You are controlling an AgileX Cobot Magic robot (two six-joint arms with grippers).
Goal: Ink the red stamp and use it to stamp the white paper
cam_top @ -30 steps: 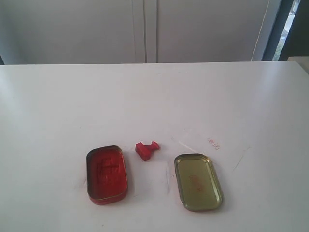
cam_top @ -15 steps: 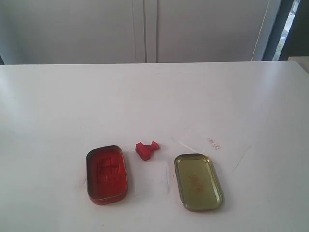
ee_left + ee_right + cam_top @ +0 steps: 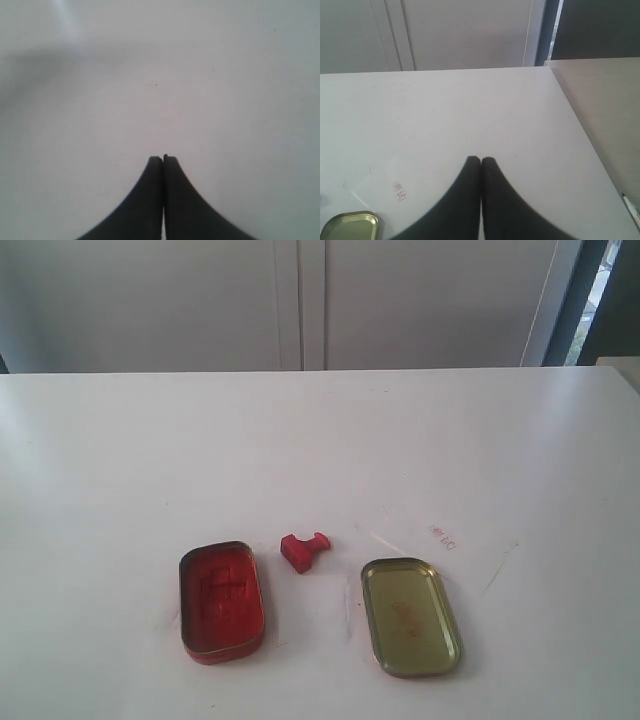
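Exterior view, red stamp flanked, ink tin at its left, gold lid and white paper at its right, left gripper and right gripper pressed together.

Red print on white paper unreadably small, gold lid cropped at edge
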